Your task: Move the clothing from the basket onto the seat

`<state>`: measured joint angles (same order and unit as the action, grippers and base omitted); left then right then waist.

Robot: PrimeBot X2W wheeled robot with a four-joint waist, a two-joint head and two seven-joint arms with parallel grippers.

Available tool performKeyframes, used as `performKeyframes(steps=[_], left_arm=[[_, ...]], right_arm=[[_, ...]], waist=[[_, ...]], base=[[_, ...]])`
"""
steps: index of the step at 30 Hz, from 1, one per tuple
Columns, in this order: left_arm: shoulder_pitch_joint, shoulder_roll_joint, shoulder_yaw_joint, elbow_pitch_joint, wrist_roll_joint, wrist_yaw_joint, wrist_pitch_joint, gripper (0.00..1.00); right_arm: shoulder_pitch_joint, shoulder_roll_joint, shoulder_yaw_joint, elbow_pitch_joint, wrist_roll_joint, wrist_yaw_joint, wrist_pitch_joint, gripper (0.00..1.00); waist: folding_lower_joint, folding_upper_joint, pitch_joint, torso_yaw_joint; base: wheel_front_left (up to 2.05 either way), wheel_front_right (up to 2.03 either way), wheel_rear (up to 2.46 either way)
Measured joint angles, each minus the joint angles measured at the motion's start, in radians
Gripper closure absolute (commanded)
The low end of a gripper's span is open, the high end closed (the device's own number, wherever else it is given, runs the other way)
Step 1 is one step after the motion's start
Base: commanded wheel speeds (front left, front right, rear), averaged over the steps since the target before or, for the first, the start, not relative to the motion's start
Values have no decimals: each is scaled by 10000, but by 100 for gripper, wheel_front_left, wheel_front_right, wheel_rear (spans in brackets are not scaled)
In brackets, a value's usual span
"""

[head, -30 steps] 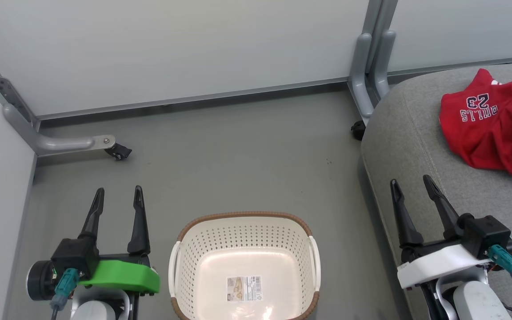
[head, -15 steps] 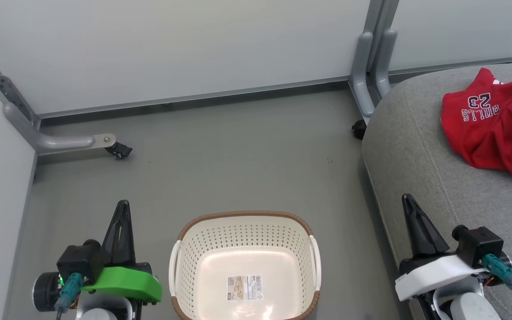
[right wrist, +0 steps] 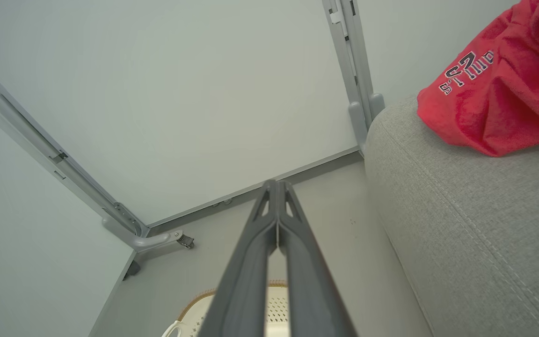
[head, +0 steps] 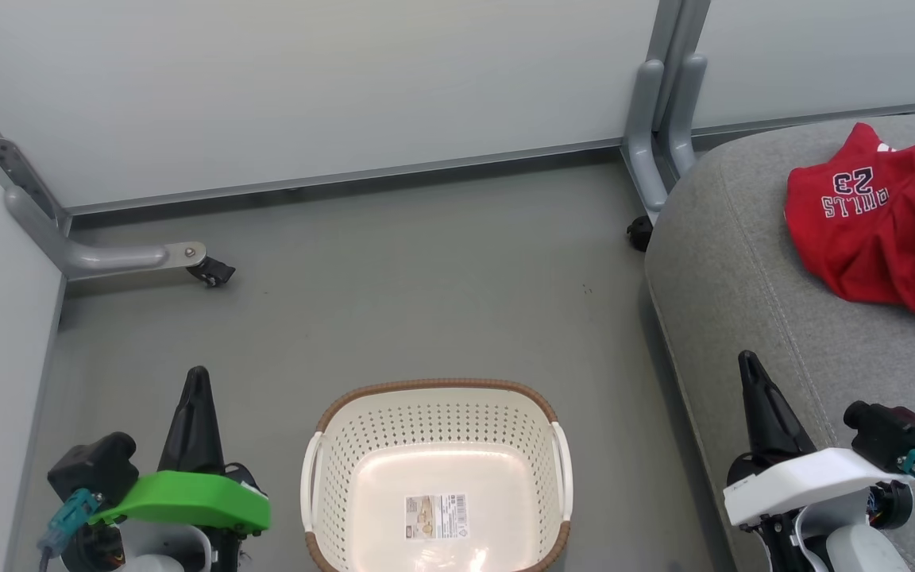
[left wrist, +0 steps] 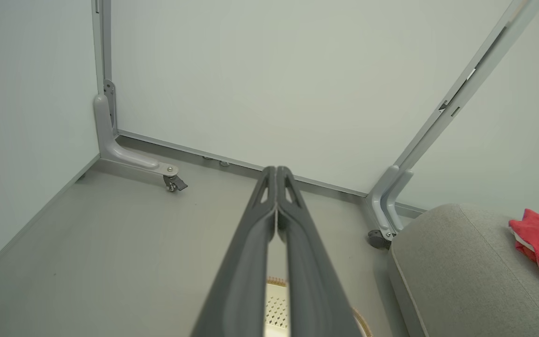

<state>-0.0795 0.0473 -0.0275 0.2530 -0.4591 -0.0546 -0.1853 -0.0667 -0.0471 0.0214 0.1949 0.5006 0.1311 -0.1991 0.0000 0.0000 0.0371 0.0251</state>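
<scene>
Basket (head: 435, 384) sits empty on the floor in head view; red clothing (head: 878, 230) lies far right on the seat (head: 743, 262). Left gripper (head: 198, 373) and right gripper (head: 747, 359) have just closed. Both wrist views confirm jaws together, holding nothing. Task looks unfinished.

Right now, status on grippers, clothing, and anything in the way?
Left gripper shut, empty. Right gripper shut, empty. Clothing on seat; basket holds just a sticker. Nothing blocking.
</scene>
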Motion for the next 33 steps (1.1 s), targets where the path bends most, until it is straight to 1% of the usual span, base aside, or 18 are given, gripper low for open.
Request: performKeyframes(steps=[13,33], left_arm=[[-2,0,261,-15,-2125,-161,527,100],[-19,0,587,-33,-4773,-324,1229,100]], right_arm=[[-29,-65,-151,79,2092,0,502,100],[-80,-111,-387,186,4715,0,1147,100]], waist=[[0,0,-40,-30],[0,0,-102,-76]], base=[[0,0,0],[0,0,0]])
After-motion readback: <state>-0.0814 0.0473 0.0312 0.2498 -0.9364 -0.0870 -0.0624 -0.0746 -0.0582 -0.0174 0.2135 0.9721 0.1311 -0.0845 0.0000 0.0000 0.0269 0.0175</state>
